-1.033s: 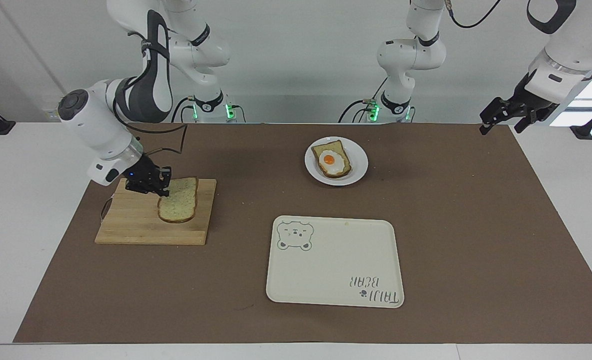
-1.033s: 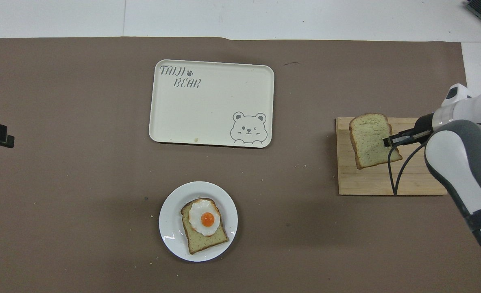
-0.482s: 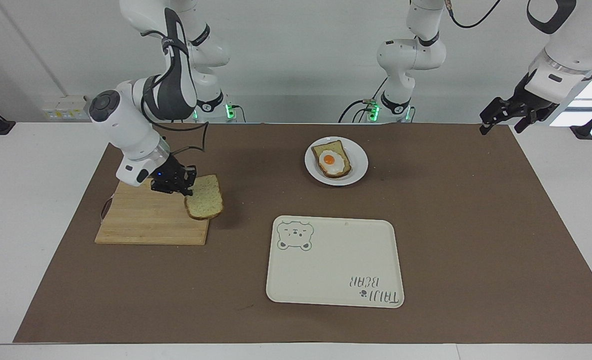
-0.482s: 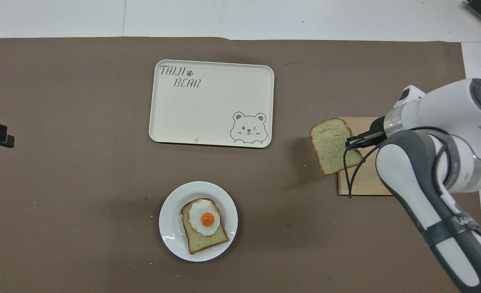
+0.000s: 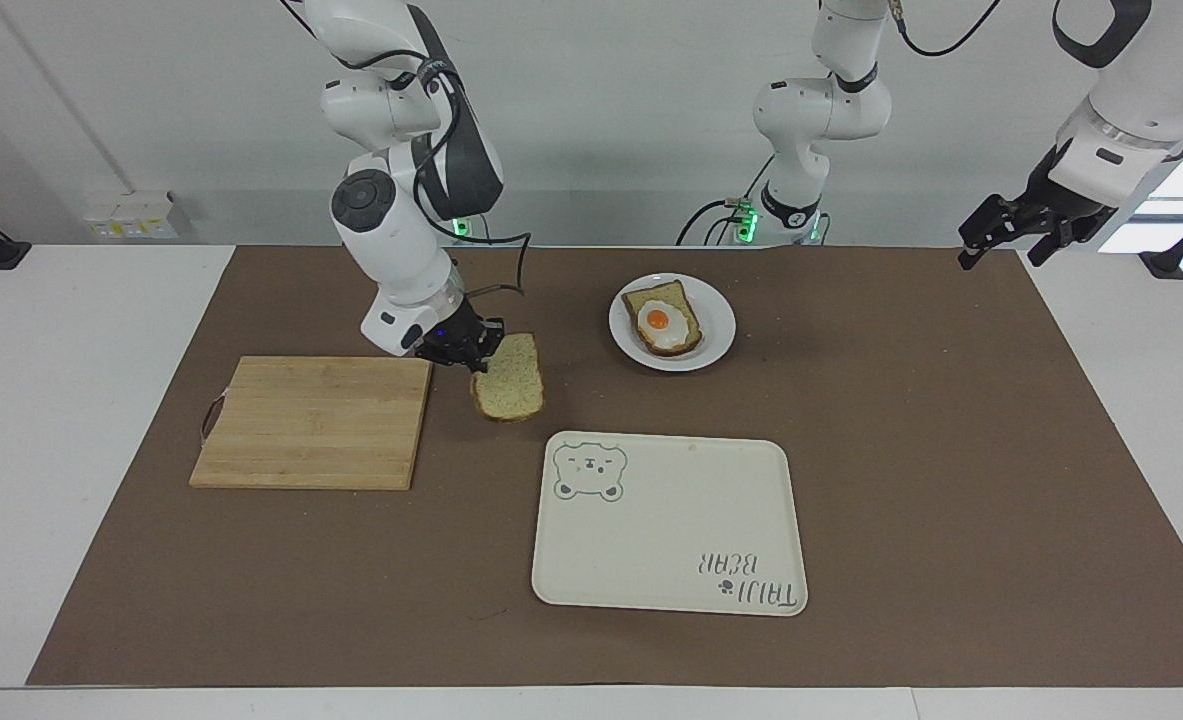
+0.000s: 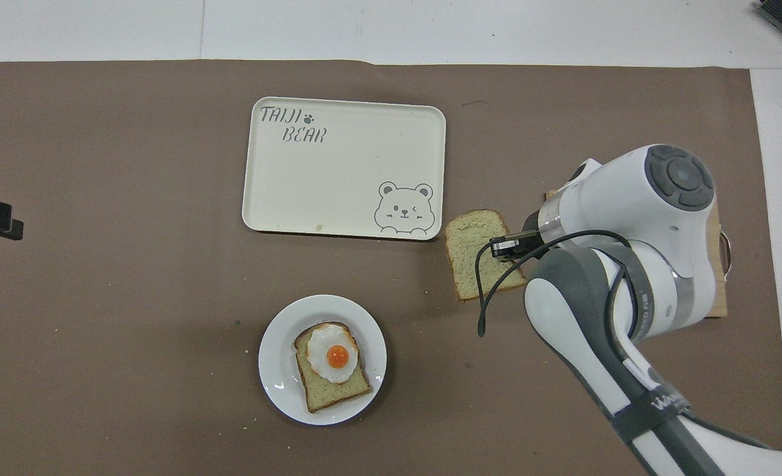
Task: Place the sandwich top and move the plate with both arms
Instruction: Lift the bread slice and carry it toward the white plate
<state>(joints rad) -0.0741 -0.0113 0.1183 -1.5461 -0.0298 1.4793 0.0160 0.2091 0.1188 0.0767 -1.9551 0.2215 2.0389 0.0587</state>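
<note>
Now the plate [image 5: 716, 340] with the egg slice [image 5: 663, 318] sits toward the left arm's end from the right claw [image 5: 466, 352], which is clamped on the bread slice [image 5: 511, 390], raised over the counter [image 5: 901, 450]. Left claw [image 5: 1013, 235] waits, apart.

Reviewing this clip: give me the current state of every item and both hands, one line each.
sandwich top: held in the air at one edge, over the brown mat.
right hand: shut on the sandwich top.
left hand: open, waiting at its end of the table.
plate: on the mat, holding the egg slice.
egg slice: on the plate, uncovered.
cutting board: bare.
bear tray: bare.
</note>
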